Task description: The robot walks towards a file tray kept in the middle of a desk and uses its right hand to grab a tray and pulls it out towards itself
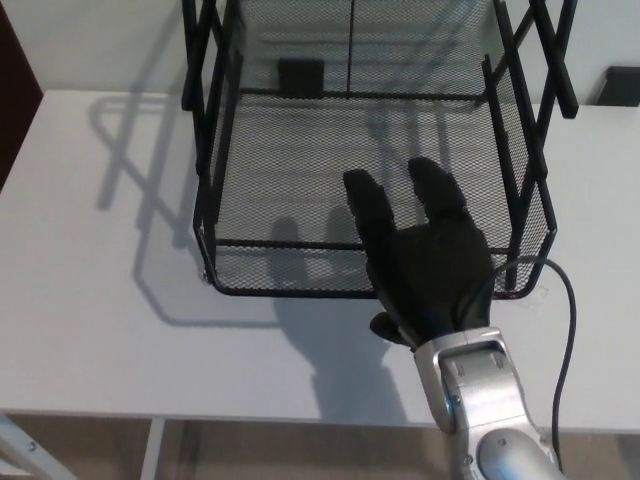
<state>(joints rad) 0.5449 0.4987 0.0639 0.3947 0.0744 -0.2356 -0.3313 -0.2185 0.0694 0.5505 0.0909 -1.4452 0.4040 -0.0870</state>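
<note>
A black wire-mesh file tray (pixel 290 282) sits lowest in a black rack (pixel 205 70) on the white desk (pixel 100 290). My right hand (pixel 425 265) reaches in from the lower right and lies over the right part of the tray's front rim. Its two fingers (pixel 368 205) stretch flat and apart above the mesh floor, and the thumb (pixel 385 328) stays outside the rim near the desk. The fingers are not curled around the rim. The hand hides the rim beneath it. My left hand does not show.
A black cable (pixel 572 330) loops from my right wrist past the tray's front right corner. A small black object (pixel 622 85) sits at the back right of the desk. The desk's front edge (pixel 200 412) runs just below my hand, with a white leg (pixel 20 450) underneath.
</note>
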